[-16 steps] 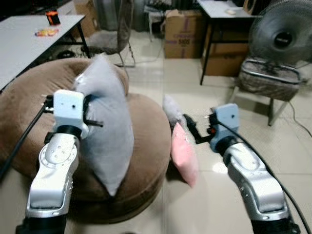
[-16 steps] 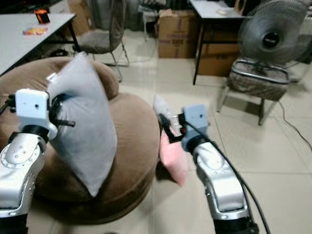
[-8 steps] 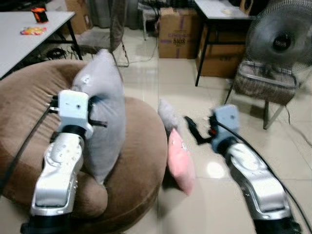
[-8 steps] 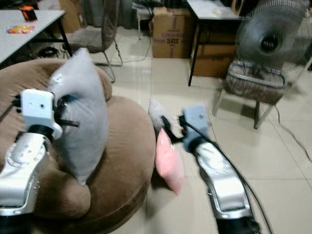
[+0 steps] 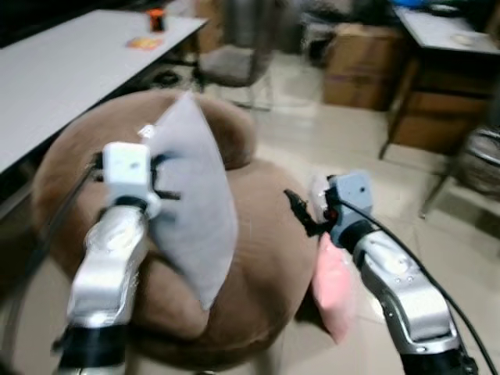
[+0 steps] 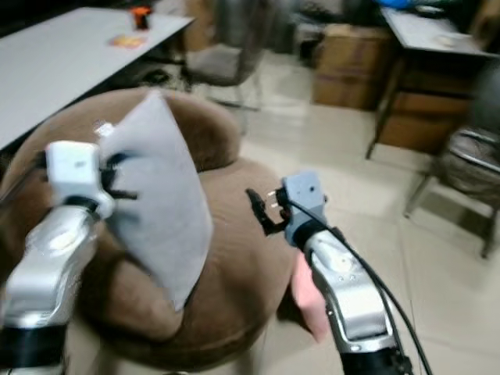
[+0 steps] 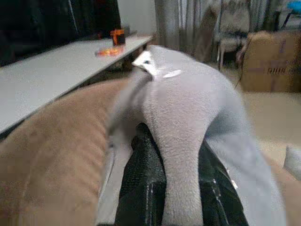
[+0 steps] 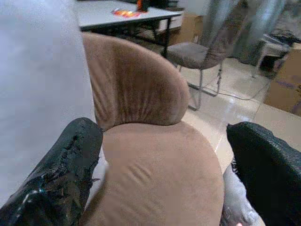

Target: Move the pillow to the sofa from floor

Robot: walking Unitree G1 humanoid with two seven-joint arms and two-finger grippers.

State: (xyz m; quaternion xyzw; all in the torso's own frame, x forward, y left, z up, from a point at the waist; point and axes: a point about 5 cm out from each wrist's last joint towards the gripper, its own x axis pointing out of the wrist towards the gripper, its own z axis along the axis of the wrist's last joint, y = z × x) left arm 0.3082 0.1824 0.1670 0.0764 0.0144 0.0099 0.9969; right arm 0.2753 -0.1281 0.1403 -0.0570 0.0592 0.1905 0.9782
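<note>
The left gripper pinches the grey pillow upright over the brown sofa, while the right gripper, spread wide, hovers near a pink pillow on the floor.

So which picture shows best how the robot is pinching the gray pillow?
The left wrist view: the left end effector has a black finger on each side of the gray pillow, squeezing a fold. The eye views show the whole pillow hanging over the brown sofa; the right wrist view shows its edge.
</note>
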